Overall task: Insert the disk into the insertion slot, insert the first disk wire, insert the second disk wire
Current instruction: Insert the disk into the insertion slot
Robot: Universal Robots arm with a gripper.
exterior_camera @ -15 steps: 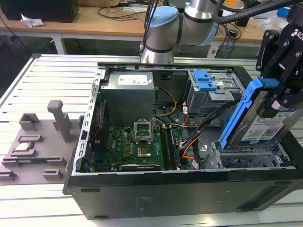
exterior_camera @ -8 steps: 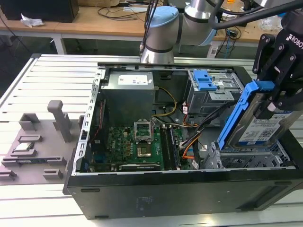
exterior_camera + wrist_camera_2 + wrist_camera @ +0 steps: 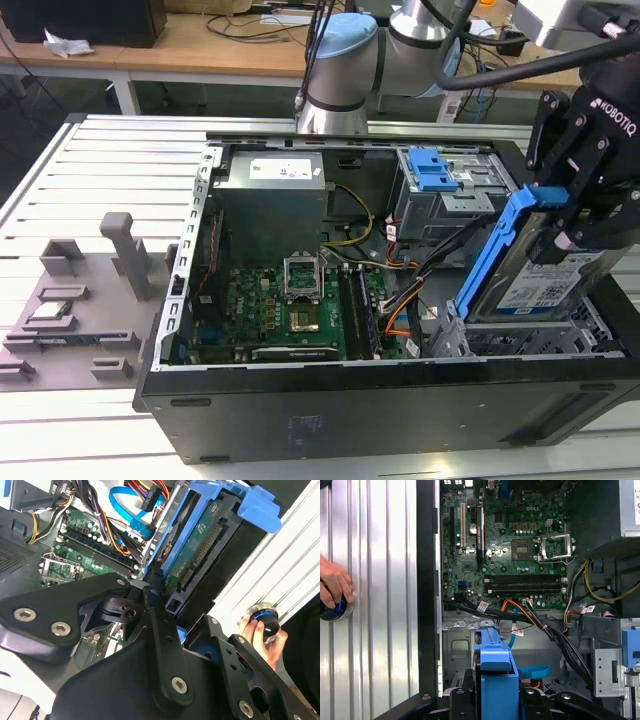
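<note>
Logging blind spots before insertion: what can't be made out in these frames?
- Exterior view: whether the disk touches the insertion slot; the drive cage's metal wall hides where they meet.
- First wrist view: the slot's mouth, covered by the disk.
- First wrist view: a hand, cut off by the picture's edge.

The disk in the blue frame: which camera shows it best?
The exterior view: the disk shows its labelled face and blue carrier. The second wrist view shows its connector end, the first wrist view its blue edge.
</note>
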